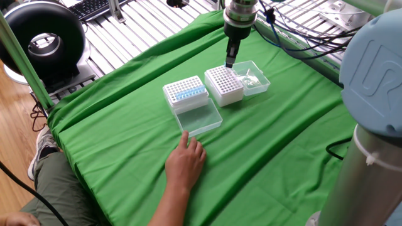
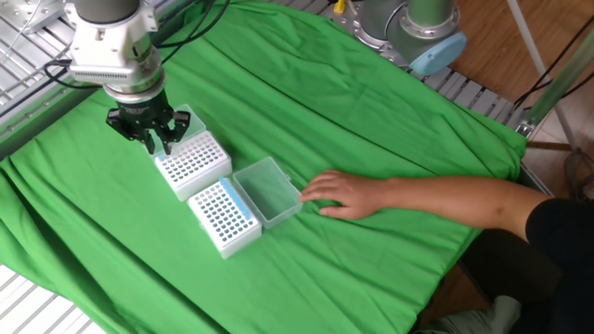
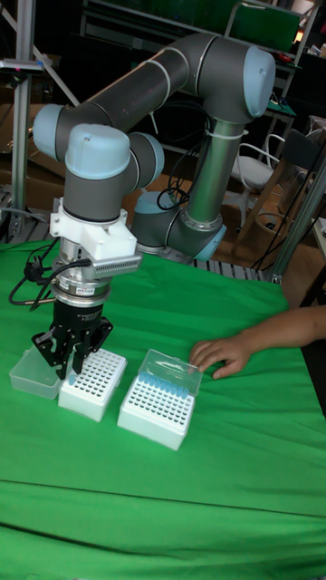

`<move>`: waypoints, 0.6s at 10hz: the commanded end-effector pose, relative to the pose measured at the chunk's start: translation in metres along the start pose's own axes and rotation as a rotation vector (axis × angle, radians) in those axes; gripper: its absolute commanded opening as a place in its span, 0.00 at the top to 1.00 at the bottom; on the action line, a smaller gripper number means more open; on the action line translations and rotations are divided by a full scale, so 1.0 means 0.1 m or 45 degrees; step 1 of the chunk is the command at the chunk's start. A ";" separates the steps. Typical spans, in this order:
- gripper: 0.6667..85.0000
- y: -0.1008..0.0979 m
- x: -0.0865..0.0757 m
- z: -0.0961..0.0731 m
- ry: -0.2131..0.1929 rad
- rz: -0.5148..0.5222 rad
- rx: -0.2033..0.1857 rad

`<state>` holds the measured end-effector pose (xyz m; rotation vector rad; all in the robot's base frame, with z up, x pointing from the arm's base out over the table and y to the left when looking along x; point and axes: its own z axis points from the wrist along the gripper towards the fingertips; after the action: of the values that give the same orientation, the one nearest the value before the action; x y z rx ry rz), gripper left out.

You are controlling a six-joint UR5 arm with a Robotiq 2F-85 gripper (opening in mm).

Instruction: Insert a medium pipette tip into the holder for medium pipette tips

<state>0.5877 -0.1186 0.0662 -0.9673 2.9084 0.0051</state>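
Your target, the white tip holder (image 1: 224,85), sits on the green cloth (image 1: 125,125) covering the counter, at the middle of a short row of three boxes. Its grid of holes faces up; in the tall fixed view it (image 3: 92,383) stands directly under the tool. The medium pipette tip itself shows in the tall fixed view as a small light-blue piece between the finger ends.

Your gripper (image 2: 149,141) hangs just above the holder's far edge, on the side nearest the clear plastic tray (image 1: 253,77). The fingers (image 3: 62,355) point straight down and are drawn close together at their ends; whether they pinch the tip cannot be told. In one fixed view the gripper (image 1: 230,61) appears as a narrow dark point over the holder's rear corner.

Beside the holder stands a second white rack (image 1: 185,92) carrying a patch of blue tips (image 1: 188,95); its clear hinged lid (image 1: 198,117) lies open and flat on the cloth toward the front edge.

A person's hand (image 1: 187,158) rests palm-down on the cloth, fingertips just beside that open lid, well apart from the gripper. In the other fixed view the forearm (image 2: 445,198) reaches in from the right.
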 end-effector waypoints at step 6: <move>0.70 0.01 -0.09 0.05 -0.026 0.034 0.010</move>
<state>0.5915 -0.1135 0.0618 -0.9438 2.9057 0.0008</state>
